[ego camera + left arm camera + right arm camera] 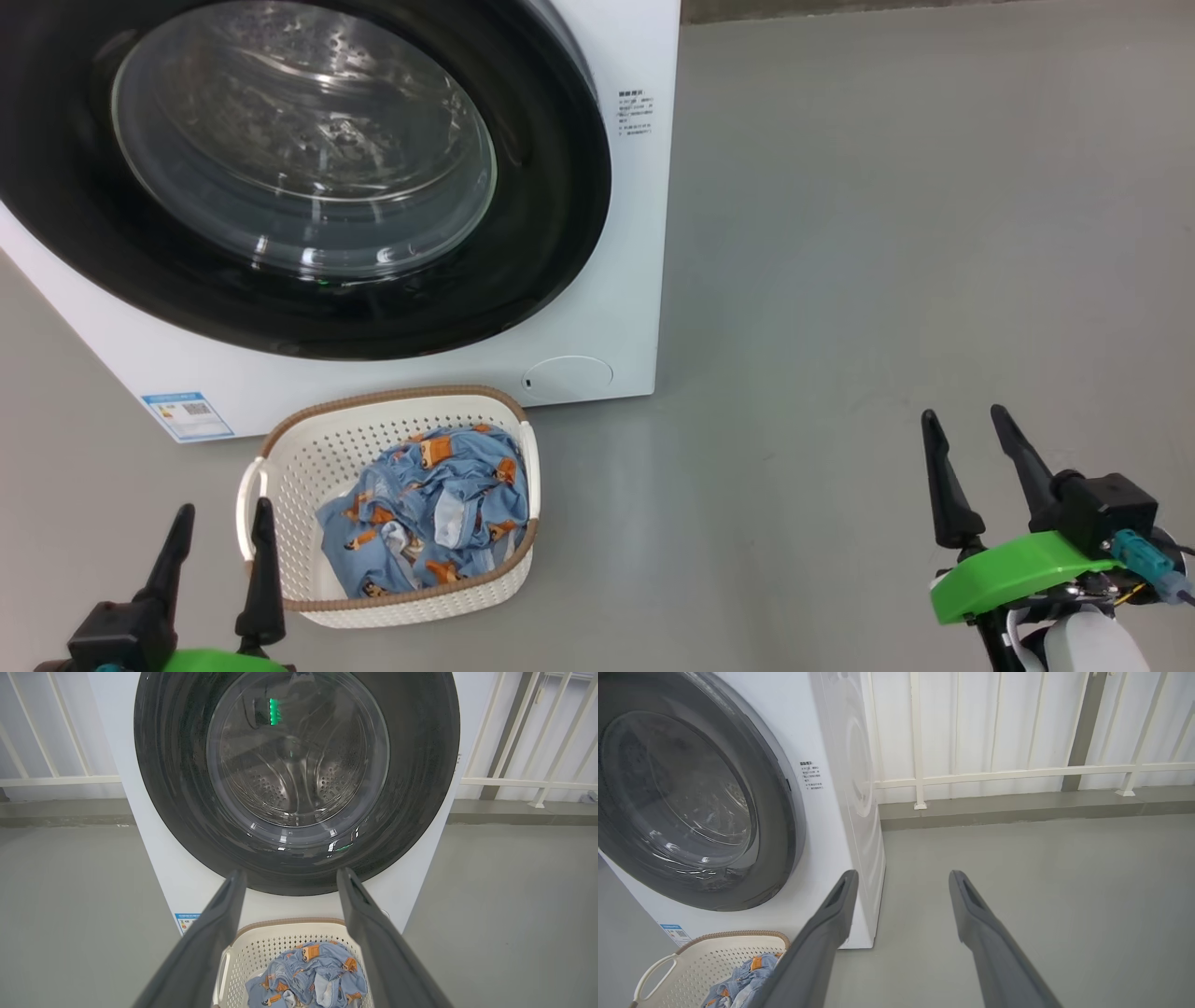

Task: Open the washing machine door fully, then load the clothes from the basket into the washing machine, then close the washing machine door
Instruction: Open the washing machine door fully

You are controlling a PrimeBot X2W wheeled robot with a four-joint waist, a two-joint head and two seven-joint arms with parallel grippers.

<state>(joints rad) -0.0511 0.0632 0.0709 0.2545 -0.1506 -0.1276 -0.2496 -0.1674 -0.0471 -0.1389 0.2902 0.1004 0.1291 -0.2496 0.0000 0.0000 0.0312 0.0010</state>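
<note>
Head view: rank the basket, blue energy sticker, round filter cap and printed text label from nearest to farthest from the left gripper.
1. basket, just right of the left gripper.
2. blue energy sticker, ahead, low left.
3. round filter cap, ahead, low right.
4. printed text label, high, far right.

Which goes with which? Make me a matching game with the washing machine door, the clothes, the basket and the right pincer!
Things:
1. washing machine door
2. clothes
3. basket
4. right pincer

Descriptions:
a. light blue, lying in the basket
b. glossy black, shut
c. open, holding nothing
d. cream-white with a brown rim

Pairs: 1-b, 2-a, 3-d, 4-c
</note>
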